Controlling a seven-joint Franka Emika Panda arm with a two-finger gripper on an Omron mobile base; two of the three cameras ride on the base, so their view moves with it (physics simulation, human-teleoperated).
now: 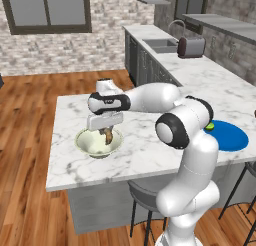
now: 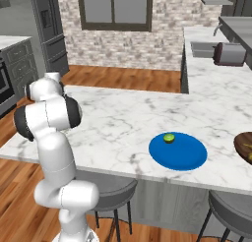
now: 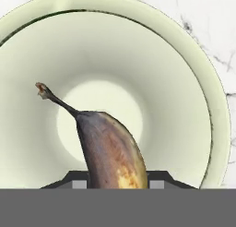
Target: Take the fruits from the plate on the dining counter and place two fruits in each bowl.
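Over the bowl (image 3: 198,106), banana (image 3: 110,152) clamped between the fingers (image 3: 76,181).

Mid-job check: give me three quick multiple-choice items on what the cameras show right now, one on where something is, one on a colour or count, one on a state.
1. Where is the claw?
A. over the plate
B. over the bowl
C. by the sink

2. How many fruits lie on the blue plate?
A. one
B. two
C. three

3. What is the claw's state?
A. open and empty
B. shut on the lime
C. shut on the banana

Answers:
1 B: the left base view shows it hanging over the bowl, and the hand view looks straight down into the bowl.
2 A: the green lime is the one fruit lying there.
3 C: in the hand view the banana sits between the fingertips.
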